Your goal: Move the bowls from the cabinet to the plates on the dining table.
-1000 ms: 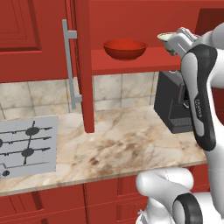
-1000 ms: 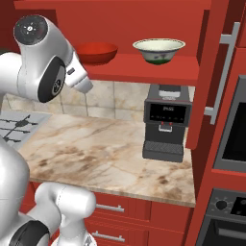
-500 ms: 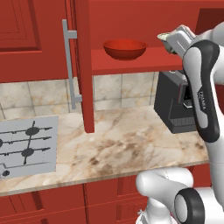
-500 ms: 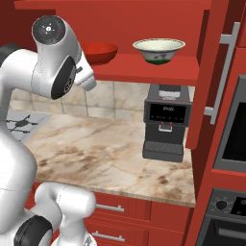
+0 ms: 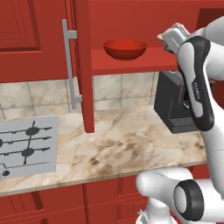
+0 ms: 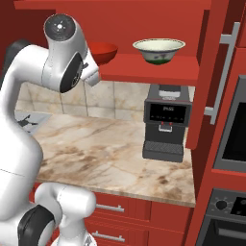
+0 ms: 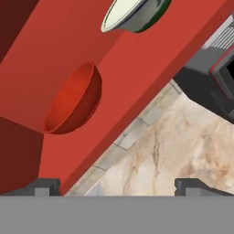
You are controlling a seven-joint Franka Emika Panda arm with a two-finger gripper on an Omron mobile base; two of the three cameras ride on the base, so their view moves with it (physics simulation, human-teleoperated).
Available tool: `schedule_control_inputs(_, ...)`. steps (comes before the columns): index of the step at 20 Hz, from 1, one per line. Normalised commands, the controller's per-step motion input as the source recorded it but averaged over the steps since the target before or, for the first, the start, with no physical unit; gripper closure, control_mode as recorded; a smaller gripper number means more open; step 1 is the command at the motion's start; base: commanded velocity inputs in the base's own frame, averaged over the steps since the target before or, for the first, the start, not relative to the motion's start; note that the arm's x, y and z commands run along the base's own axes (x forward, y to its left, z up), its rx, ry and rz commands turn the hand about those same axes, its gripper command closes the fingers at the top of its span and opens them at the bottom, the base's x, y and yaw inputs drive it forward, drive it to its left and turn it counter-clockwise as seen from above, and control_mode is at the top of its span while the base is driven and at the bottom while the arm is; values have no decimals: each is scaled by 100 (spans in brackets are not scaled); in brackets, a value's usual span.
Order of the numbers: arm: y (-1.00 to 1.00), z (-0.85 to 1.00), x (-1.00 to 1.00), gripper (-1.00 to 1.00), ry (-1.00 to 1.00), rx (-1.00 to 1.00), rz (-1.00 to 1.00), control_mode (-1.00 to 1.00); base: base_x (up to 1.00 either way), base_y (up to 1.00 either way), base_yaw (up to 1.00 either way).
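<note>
We have our hand (image 7: pixel 116 185) released, fingers spread wide and holding nothing, raised in front of the open cabinet (image 5: pixel 83 65). Both bowls sit on its inner shelf (image 6: pixel 158 67): the red bowl (image 5: pixel 124 49) to the left, the cream-white bowl (image 6: pixel 159 50) further right, above the coffee machine (image 6: pixel 165 122) on the counter (image 5: pixel 127 144). If we reach in low, a finger could strike the shelf edge or push a bowl back instead of straddling its rim.

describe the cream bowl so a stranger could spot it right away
Find the open red wall cabinet above the marble counter. On its shelf, directly above the black coffee machine, sits the cream-white bowl; unlike the plain red bowl beside it, it has a dark green foot.
</note>
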Motion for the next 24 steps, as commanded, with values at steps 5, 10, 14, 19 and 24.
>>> schedule_control_inputs(5,1,0,36,-100,0,0,0,-100,0,0,0)
schedule_control_inputs(10,2,0,40,-100,0,0,0,-100,0,0,0)
schedule_control_inputs(14,1,0,27,-100,0,0,0,-100,0,0,0)
schedule_control_inputs(19,3,0,21,-100,1,0,0,-100,0,0,0)
schedule_control_inputs(24,8,-1,9,-100,1,0,0,-100,0,0,0)
